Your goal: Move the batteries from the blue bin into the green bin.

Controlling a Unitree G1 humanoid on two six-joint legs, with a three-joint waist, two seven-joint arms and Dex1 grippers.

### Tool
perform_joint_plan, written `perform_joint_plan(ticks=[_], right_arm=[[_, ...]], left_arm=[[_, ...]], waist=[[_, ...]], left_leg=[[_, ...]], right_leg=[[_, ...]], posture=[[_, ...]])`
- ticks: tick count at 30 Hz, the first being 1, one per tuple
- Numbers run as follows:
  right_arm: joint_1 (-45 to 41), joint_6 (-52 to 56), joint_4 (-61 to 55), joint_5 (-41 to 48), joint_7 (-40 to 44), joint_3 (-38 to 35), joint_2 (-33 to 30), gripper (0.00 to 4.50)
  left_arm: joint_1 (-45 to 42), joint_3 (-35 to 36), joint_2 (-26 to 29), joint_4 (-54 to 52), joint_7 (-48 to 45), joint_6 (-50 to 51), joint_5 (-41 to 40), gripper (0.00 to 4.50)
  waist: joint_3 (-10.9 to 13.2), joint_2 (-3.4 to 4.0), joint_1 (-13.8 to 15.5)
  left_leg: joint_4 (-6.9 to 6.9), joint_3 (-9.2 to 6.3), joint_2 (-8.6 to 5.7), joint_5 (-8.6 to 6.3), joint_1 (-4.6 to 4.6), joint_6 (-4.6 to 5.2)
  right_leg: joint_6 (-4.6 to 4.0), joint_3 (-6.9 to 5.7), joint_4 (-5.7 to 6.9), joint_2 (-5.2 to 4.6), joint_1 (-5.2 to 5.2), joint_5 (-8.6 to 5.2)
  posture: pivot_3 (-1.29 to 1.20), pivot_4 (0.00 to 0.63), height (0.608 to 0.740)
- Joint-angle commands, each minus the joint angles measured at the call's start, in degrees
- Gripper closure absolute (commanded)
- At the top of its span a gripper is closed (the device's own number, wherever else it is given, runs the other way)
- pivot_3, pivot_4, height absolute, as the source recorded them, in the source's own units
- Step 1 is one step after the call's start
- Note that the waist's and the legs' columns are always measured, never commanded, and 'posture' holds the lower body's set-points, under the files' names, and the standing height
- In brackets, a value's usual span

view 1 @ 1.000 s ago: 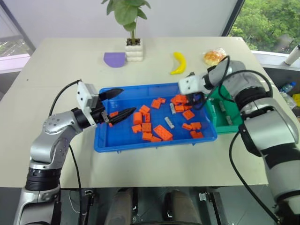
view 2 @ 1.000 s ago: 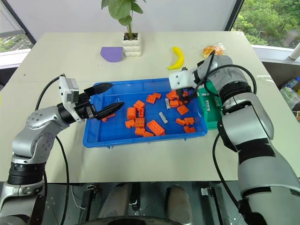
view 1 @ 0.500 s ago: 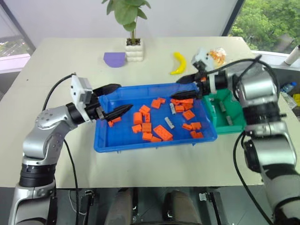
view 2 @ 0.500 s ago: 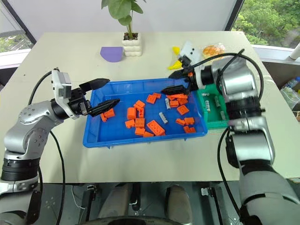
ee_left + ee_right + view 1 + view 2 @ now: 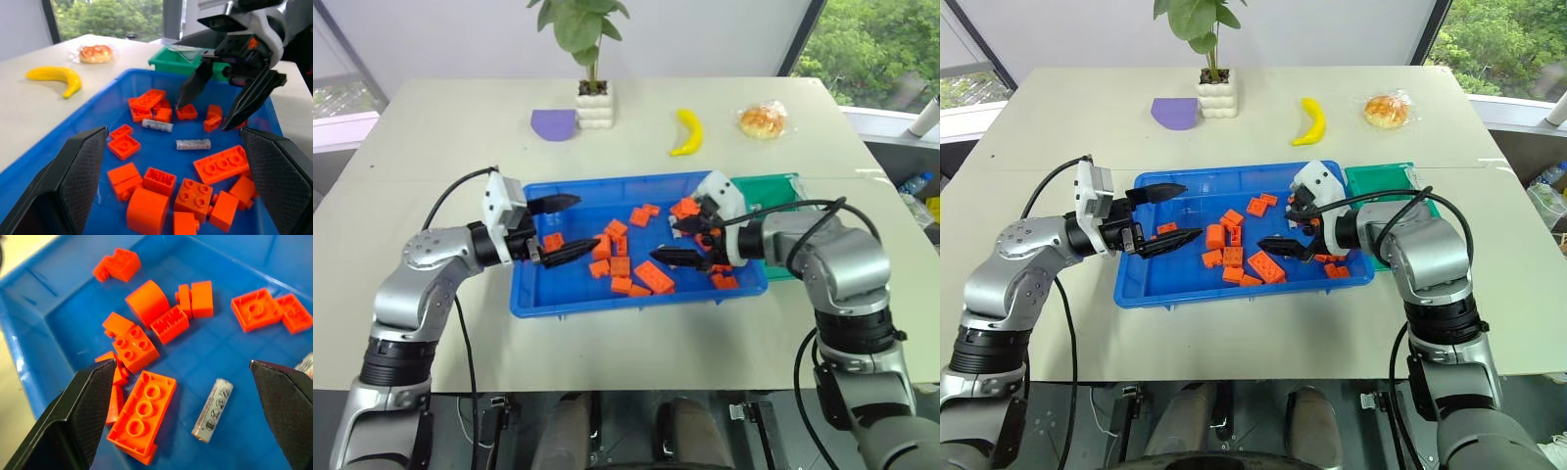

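From the head camera, the blue bin sits mid-table, strewn with orange bricks; the green bin lies just beside its right end, partly hidden behind the right arm; the left gripper hangs over the bin's left end with its fingers spread wide and nothing between them; the right gripper hangs over the right half, fingers likewise wide and empty; a banana, a purple disc, a wrapped bun and a potted plant stand well apart on the far side of the table.

In the left wrist view, two batteries lie on the bin floor among the bricks, one just below the tips of the right gripper's fingers.

In the right wrist view, one battery lies flat on the blue floor between that gripper's wide-set fingers, nearer one of them and touching neither; a long orange brick lies near it.
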Motion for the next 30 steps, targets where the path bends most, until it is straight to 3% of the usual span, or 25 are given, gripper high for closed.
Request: perform_joint_plan(ticks=[1, 21, 24, 30], right_arm=[[0.3, -2.7, 0.0, 0.8, -2.9, 1.2, 0.5, 0.02], [3.0, -10.7, 8.9, 0.5, -8.6, 5.8, -0.6, 0.02], [3.0, -11.0, 9.1, 0.9, -8.8, 6.0, -0.6, 0.86], [3.1, -11.4, 9.2, 1.0, -8.9, 6.6, -0.8, 3.73]], left_arm=[[-1.5, 0.6, 0.8, -0.9, -0.7, -0.9, 0.2, 0.00], [0.1, 1.4, 0.4, -3.3, 1.3, -0.9, 0.0, 0.00], [-0.1, 1.2, 0.8, -3.1, 0.8, -1.0, 0.2, 0.00], [-0.3, 1.2, 0.6, -2.8, 0.8, -1.3, 0.4, 0.00]], waist=[[0.0, 0.00, 0.0], [0.0, -0.01, 0.0], [0.0, -0.01, 0.0], [0.0, -0.01, 0.0]], left_leg=[[0.00, 0.00, 0.00, 0.00, 0.00, 0.00], [0.01, 0.00, 0.01, 0.00, 0.00, 0.00], [0.01, 0.00, 0.01, 0.00, 0.00, 0.00], [0.01, 0.00, 0.01, 0.00, 0.00, 0.00]], right_leg=[[0.00, 0.00, 0.00, 0.00, 0.00, 0.00], [0.00, 0.01, 0.00, 0.00, 0.01, 0.00], [0.00, 0.01, 0.00, 0.00, 0.01, 0.00], [0.00, 0.01, 0.00, 0.00, 0.01, 0.00]], posture=[[0.00, 0.150, 0.739], [0.00, 0.150, 0.739], [0.00, 0.150, 0.739], [0.00, 0.150, 0.739]])
